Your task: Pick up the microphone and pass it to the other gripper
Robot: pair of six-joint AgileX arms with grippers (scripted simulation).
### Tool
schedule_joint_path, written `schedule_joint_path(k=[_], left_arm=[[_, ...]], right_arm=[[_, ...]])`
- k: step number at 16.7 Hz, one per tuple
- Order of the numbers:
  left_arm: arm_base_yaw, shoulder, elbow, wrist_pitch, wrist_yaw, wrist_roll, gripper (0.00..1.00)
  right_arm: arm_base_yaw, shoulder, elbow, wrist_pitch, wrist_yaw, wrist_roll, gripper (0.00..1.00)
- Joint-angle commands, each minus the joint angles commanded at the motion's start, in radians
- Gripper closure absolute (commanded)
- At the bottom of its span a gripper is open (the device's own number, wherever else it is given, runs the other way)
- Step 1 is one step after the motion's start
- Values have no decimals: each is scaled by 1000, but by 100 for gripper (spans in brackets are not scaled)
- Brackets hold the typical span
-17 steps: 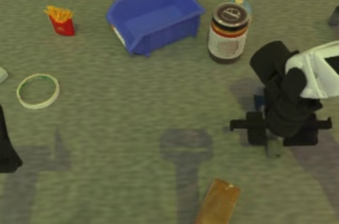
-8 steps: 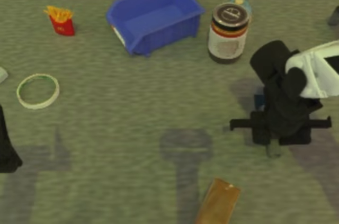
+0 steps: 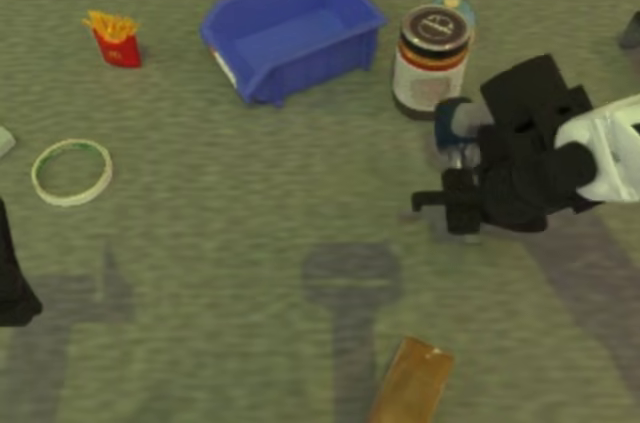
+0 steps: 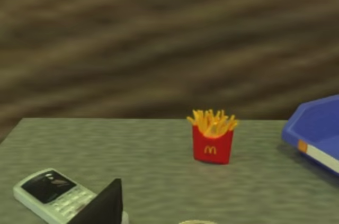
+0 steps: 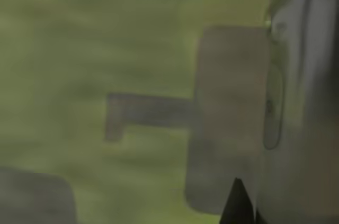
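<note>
Fingers of the right gripper (image 3: 462, 205) clench the microphone (image 3: 452, 123) at the jar's (image 3: 430, 61) five o'clock; McDonald's-logo fries (image 4: 212, 136) stand far left.

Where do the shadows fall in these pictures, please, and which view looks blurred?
Top view: soft grey arm shadows lie on the table, one near the middle front, and one under the right gripper holding the microphone. Right wrist view: blurred, with a blocky gripper shadow. Left wrist view: sharp; the fries cast a faint shadow.
</note>
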Motion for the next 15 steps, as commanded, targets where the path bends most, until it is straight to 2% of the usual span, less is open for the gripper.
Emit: schedule_joint_path(k=[10, 13, 15], left_arm=[[0, 0, 0, 0, 0, 0, 0], [0, 0, 0, 0, 0, 0, 0], [0, 0, 0, 0, 0, 0, 0]], right_arm=[[-5, -211, -237, 860, -229, -243, 100], [-8, -275, -288, 1030, -280, -300, 100], [-9, -304, -307, 1090, -299, -323, 100]])
